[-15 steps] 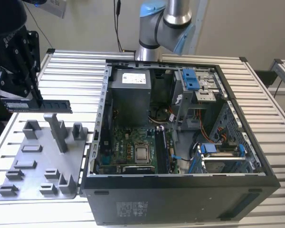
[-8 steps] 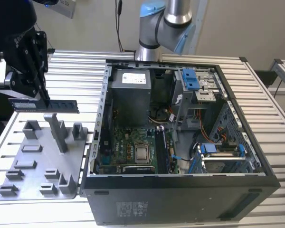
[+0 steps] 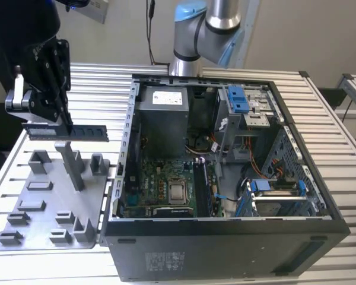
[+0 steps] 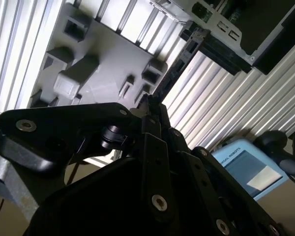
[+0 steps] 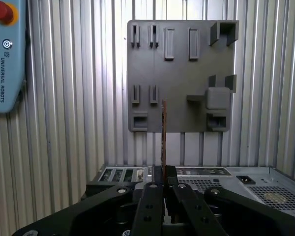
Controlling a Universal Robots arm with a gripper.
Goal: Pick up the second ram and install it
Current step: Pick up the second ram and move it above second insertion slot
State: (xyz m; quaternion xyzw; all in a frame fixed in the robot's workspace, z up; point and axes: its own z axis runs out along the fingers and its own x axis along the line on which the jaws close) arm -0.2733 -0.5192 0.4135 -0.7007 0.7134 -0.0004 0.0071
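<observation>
i read the gripper (image 3: 60, 123) pinched on the 2nd ram (image 3: 86, 133). stick is level over the grey holder plate (image 3: 47, 205), beside the pc case (image 3: 225, 243) on the exterior view's left, long axis pointing at the case.

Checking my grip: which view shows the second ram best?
The exterior view: the second ram shows its full flat side, held level above the holder plate. Both wrist views catch it edge-on, a thin strip.
</observation>
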